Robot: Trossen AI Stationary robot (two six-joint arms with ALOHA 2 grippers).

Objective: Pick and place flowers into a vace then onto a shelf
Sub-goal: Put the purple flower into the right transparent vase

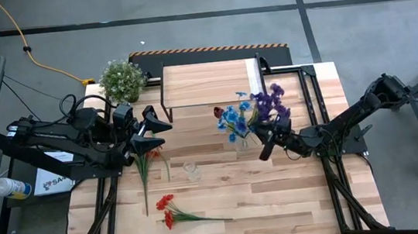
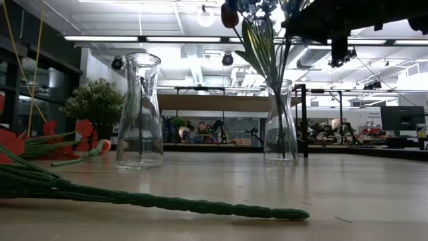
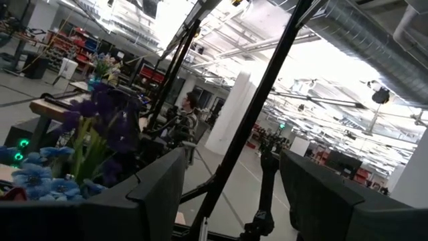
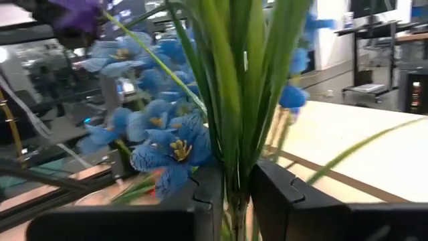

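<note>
A clear vase (image 1: 243,141) stands on the table in front of the shelf (image 1: 209,82). It holds blue and purple flowers (image 1: 253,111) whose green stems stand in it. My right gripper (image 4: 235,194) is at the stems just above the vase's mouth, shut on them. An empty vase (image 1: 191,171) stands left of it. Red flowers (image 1: 167,211) and another stem (image 1: 143,171) lie flat on the table. My left gripper (image 1: 160,134) hovers open, raised at the left, with nothing between its fingers. My right gripper pinches the bunch of green stems (image 4: 237,154) between its two fingers, just above the vase's mouth. The fingers come level from the table's right side and lie across the stems. The stems stand upright, their lower ends in the vase (image 2: 279,124), which rests on the table.
A bushy potted plant (image 1: 122,79) stands at the far left beside the shelf. In the low view a long green stem (image 2: 167,199) lies across the near table. Bare wood shows near the front right.
</note>
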